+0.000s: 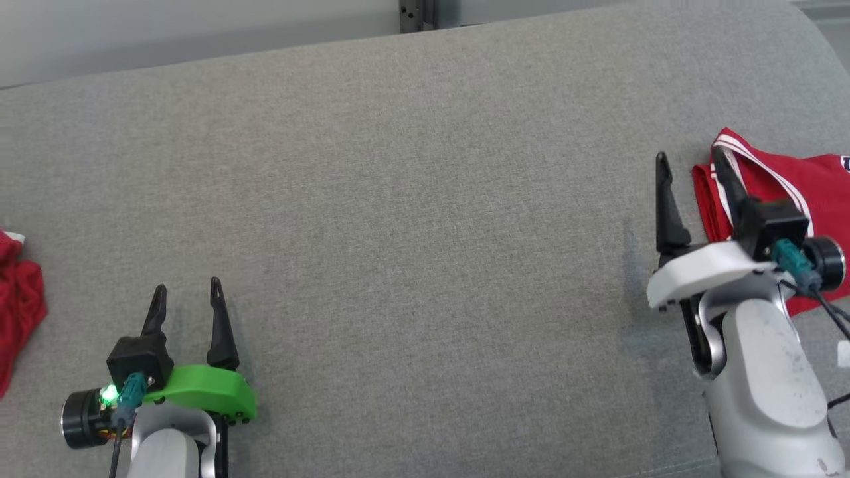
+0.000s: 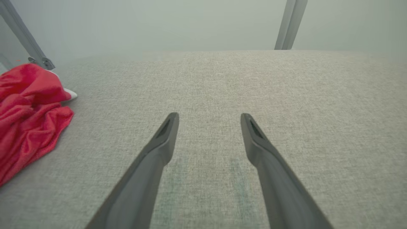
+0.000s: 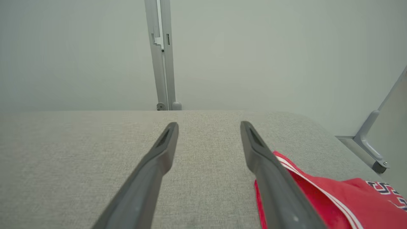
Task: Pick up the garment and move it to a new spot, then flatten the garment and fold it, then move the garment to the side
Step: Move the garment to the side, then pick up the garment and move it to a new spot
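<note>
The garment, a red jersey with white stripes and dark lettering, lies folded on the grey cloth surface at the far right. My right gripper stands open at its left edge. One finger is above the garment's edge and the other is over bare cloth, with nothing held. In the right wrist view the garment sits beside and under the right finger of that gripper. At the lower left, my left gripper is open and empty over bare cloth; the left wrist view shows it the same way.
A crumpled red cloth lies at the surface's left edge, seen also in the left wrist view. Grey metal frame posts stand behind the surface's far edge. The surface's right corner is rounded.
</note>
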`<state>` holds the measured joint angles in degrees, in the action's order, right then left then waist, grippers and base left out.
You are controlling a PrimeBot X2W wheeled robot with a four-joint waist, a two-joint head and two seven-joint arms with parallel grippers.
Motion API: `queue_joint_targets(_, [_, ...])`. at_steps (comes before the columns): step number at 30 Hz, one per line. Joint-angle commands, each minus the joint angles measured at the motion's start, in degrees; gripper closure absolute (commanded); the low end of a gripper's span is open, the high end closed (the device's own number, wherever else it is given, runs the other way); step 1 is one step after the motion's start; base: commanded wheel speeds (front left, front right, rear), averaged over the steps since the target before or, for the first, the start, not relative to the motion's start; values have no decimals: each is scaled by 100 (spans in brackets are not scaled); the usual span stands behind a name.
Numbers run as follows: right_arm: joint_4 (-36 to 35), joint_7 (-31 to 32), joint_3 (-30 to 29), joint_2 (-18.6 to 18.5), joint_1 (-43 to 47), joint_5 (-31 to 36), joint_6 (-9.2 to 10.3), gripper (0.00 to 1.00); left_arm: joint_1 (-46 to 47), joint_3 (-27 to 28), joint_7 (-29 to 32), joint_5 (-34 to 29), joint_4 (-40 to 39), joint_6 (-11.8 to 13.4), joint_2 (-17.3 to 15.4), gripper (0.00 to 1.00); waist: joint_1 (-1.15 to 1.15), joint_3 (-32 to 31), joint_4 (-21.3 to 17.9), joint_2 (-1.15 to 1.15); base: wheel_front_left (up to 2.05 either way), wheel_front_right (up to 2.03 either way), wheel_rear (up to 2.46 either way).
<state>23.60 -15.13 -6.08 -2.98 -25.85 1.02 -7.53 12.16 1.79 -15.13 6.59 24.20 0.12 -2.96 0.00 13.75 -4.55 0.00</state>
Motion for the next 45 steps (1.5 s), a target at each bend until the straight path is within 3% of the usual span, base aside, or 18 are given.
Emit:
queue_joint_targets(1, [-8,0,63,-12,241,-46,9,0,-119,31,2,146,25,61,-3,0,0,-381,329,0,0,0,0])
queue_joint_targets(12, [167,0,572,1,1359,-440,9,0,-790,203,2,269,36,201,-2,0,0,-1199,514,0,0,0,0])
queue_joint_targets(24, [52,0,647,-1,1554,-584,9,0,-955,304,1,393,-88,293,-5,0,0,-1275,717,0,0,0,0])
queue_joint_targets(30, [15,0,780,-1,1503,-620,9,0,-867,362,2,468,-135,364,-8,0,0,-1146,1212,0,0,0,0])
queue_joint_targets(38, [47,0,1054,-3,1388,-678,9,0,-868,617,2,612,-192,420,-6,0,0,-1003,2208,0,0,0,0])
queue_joint_targets(45, [94,0,1250,-5,1264,-664,9,0,-761,947,2,691,-35,264,-4,0,0,-834,2702,0,0,0,0])
